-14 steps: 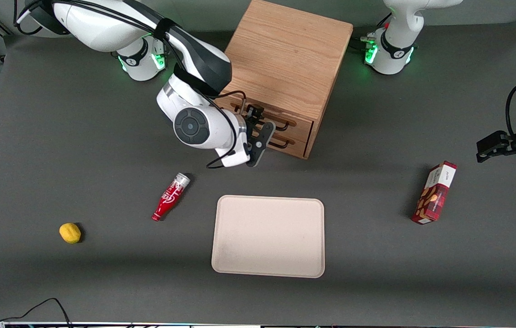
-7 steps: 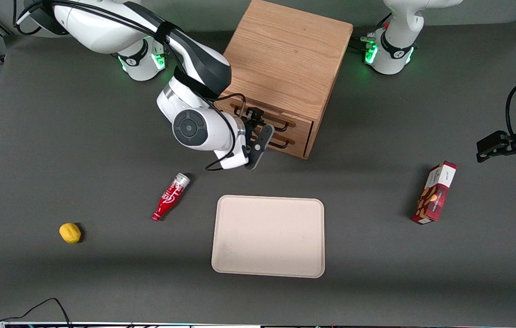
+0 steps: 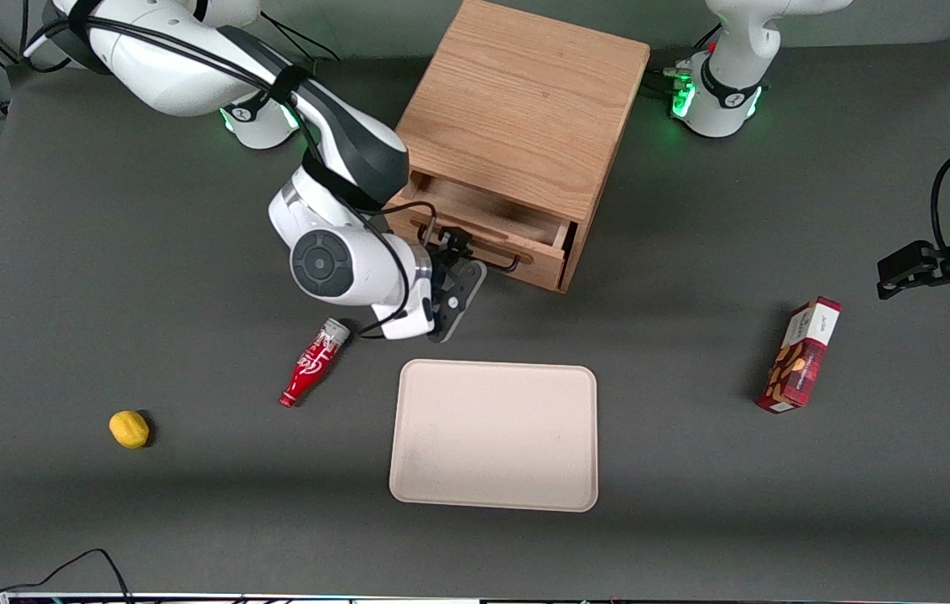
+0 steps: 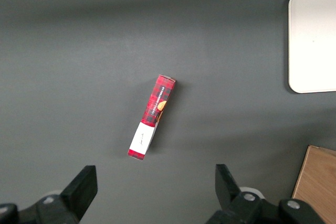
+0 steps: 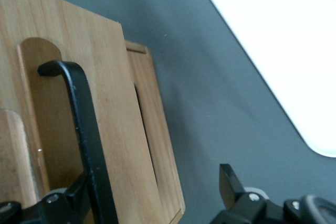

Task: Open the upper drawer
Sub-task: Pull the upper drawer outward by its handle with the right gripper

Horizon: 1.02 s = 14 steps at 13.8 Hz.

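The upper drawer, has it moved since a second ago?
Yes. The upper drawer has slid out of the cabinet toward the front camera and tray, with the pincer at its handle.

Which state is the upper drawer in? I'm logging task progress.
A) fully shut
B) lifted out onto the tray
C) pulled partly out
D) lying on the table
C: the upper drawer juts from the cabinet, interior showing, with the end effector at its handle.

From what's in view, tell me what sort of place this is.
Likely a robot lab bench: a grey table with test props, an oak cabinet whose upper drawer is pulled out, the end effector at its handle, a tray.
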Motion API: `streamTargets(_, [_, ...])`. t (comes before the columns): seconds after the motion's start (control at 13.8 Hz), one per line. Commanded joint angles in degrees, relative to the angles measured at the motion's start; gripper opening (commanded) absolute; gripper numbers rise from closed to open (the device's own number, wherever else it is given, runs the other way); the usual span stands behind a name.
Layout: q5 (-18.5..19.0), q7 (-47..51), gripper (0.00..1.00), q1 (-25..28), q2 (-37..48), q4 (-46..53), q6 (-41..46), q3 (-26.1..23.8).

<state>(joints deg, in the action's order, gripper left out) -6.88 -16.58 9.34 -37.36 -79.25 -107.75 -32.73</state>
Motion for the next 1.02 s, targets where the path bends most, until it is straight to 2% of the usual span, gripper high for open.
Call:
streamTargets(0.0, [0.81, -0.91, 1.0, -0.11, -3.06, 4.8, 0.79, 0.38])
streamTargets(0.51, [2.83, -0.91, 1.0, -0.02, -9.21, 13.15, 1.58, 0.91])
streamTargets(0.94, [2.83, -1.0, 1.0, -0.11, -12.11, 18.51, 1.58, 2.93])
